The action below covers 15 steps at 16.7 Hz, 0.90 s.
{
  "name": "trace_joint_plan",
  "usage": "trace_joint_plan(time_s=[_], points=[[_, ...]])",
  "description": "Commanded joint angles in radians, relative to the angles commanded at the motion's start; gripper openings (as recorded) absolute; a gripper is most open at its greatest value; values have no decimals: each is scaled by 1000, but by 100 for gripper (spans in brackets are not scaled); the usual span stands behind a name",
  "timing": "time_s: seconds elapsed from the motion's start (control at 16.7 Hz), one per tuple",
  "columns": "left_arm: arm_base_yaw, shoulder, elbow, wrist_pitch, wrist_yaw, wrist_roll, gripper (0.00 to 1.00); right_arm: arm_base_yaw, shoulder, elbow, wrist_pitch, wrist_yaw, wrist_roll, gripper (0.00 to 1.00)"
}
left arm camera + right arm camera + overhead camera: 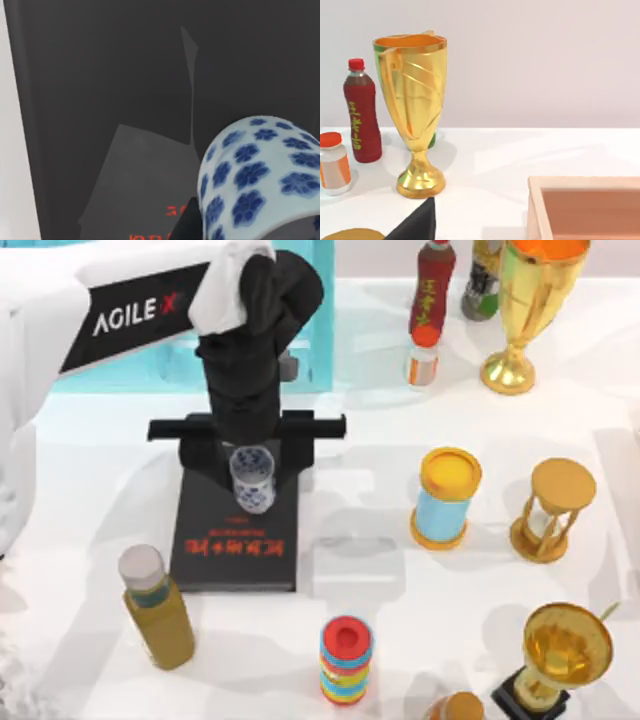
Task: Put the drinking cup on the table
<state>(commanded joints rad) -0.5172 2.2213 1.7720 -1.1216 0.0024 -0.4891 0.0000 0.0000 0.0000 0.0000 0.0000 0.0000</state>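
Note:
The drinking cup, a small white tumbler with blue flowers, stands upright with its mouth up over the far end of a black book. My left gripper reaches down from above and is shut on it, its dark fingers converging on the cup's sides. The left wrist view shows the cup very close, with the book's cover behind it. The white table spreads around the book. My right arm is parked at the right, and its wrist view faces the back of the table.
Near the book are a yellow bottle, a stack of coloured rings and a light-blue cylinder with an orange lid. An hourglass, gold trophies, bottles and a wooden box stand farther off.

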Motion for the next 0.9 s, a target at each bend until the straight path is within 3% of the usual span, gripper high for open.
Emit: trace_joint_plan(time_s=[0.12,0.18,0.72,0.9], points=[[0,0,0,0,0,0,2,0,0,0,0,0,0,100],[0,0,0,0,0,0,0,0,0,0,0,0,0,100],[1,-2,4,-4,0,1,0,0,0,0,0,0,0,100],[4,-13,69,-72,-1,-4,0,0,0,0,0,0,0,100]])
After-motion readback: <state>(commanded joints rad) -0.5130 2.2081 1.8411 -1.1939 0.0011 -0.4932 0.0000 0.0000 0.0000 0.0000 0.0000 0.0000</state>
